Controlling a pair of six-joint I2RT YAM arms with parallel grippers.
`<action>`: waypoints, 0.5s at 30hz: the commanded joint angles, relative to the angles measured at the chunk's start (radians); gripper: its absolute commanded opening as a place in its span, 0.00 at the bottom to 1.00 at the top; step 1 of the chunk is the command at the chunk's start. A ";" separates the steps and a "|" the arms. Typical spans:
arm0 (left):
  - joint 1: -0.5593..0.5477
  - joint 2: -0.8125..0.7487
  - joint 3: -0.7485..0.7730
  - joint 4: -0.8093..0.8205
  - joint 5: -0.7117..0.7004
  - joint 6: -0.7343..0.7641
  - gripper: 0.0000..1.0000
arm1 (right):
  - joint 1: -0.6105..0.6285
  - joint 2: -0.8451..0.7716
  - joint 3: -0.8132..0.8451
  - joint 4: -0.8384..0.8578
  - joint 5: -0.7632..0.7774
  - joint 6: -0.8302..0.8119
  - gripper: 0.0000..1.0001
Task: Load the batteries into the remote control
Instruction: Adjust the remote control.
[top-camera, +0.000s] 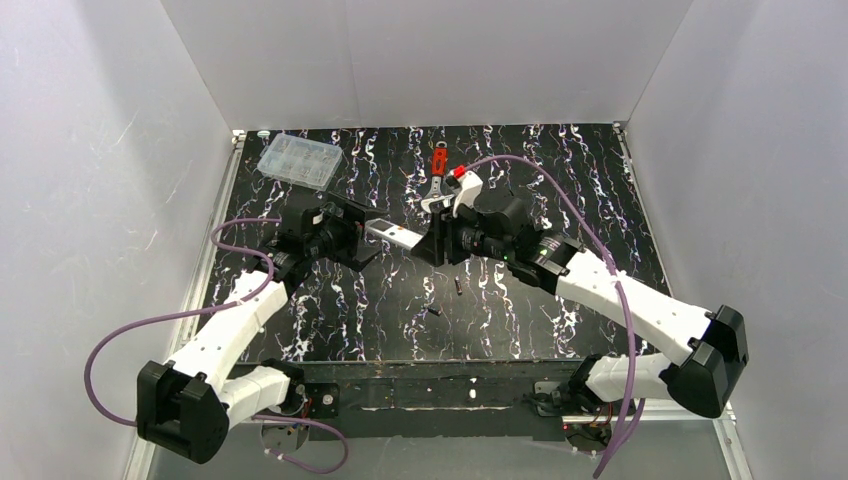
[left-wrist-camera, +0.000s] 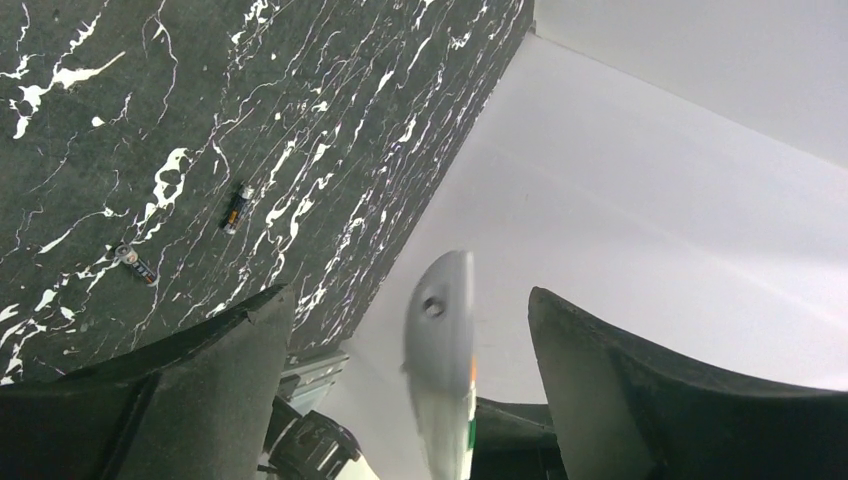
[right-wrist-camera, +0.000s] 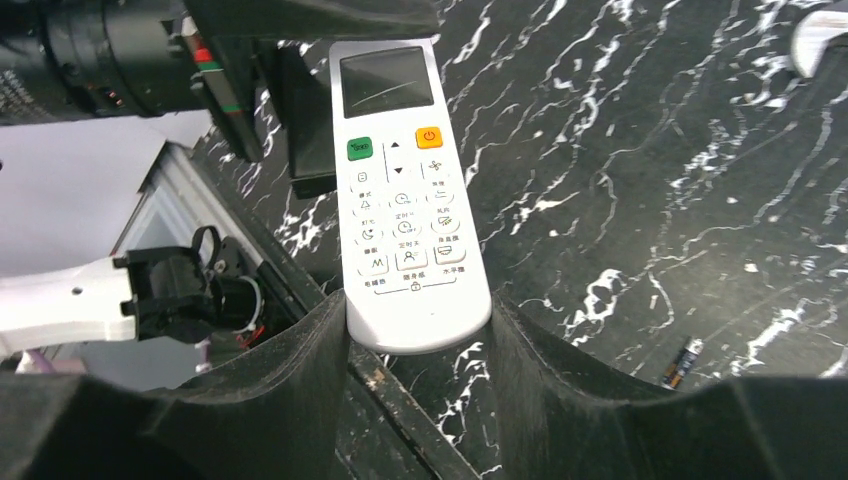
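The right fingers hold the remote control. The left fingers are wide around its other end. The batteries lie near it on the surface. Next, probably: grip it, then turn it over.

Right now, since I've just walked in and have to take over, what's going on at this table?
The right gripper is clamped on the lower end of the remote control, holding it between the two arms. The left gripper stands open around the remote's other end, with gaps on both sides. The two batteries lie loose on the table, nearer the arm bases, so none is loaded yet.
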 joint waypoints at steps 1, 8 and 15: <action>-0.007 0.004 0.013 -0.005 0.019 -0.014 0.82 | 0.027 0.018 0.061 0.079 -0.091 -0.002 0.01; -0.007 0.008 0.021 -0.002 0.032 -0.031 0.59 | 0.049 0.037 0.075 0.066 -0.058 -0.010 0.01; -0.007 -0.001 0.021 -0.020 0.039 -0.032 0.50 | 0.052 0.047 0.097 0.011 0.081 -0.003 0.01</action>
